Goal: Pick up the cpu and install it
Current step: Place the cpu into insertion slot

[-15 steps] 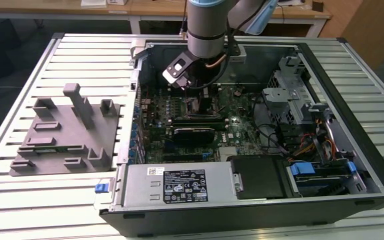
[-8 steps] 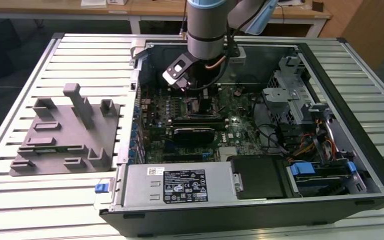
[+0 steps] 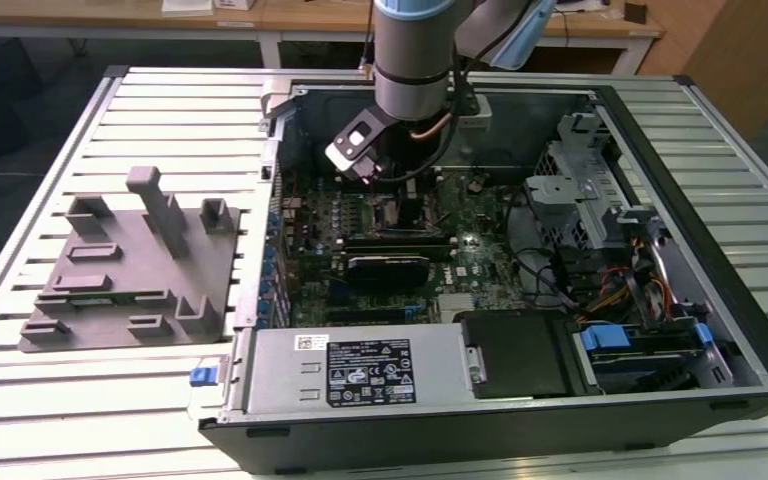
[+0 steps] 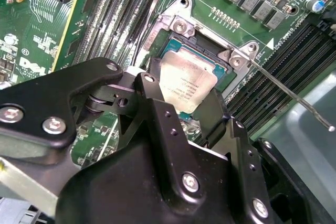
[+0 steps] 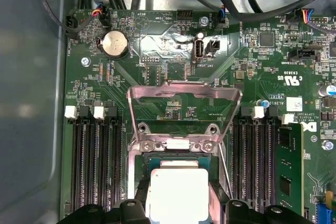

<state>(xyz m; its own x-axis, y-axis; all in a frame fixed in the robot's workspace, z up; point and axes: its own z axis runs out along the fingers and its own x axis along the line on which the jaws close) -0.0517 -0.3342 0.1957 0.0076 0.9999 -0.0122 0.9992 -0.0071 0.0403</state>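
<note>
The cpu [image 4: 187,83], a small square chip with a pale silver top, hangs just over the open socket [image 4: 173,43] on the green motherboard. My gripper [image 4: 184,98] is shut on it, one black finger [image 4: 149,90] against each of two opposite edges. In the first wrist view the cpu [image 5: 178,190] sits between the fingertips, with the gripper [image 5: 179,205] low over the socket and the metal load plate [image 5: 184,95] swung up open behind it. In the exterior view the gripper [image 3: 387,185] reaches down inside the computer case. I cannot tell whether the chip touches the socket.
The socket's thin lever rod [image 4: 289,94] sticks out to one side. Memory slots [image 5: 92,166] flank the socket on both sides. The open case [image 3: 518,260] holds cables, a drive cage and a power supply [image 3: 357,370]. A grey moulded fixture [image 3: 131,265] lies on the slatted table at the exterior view's left.
</note>
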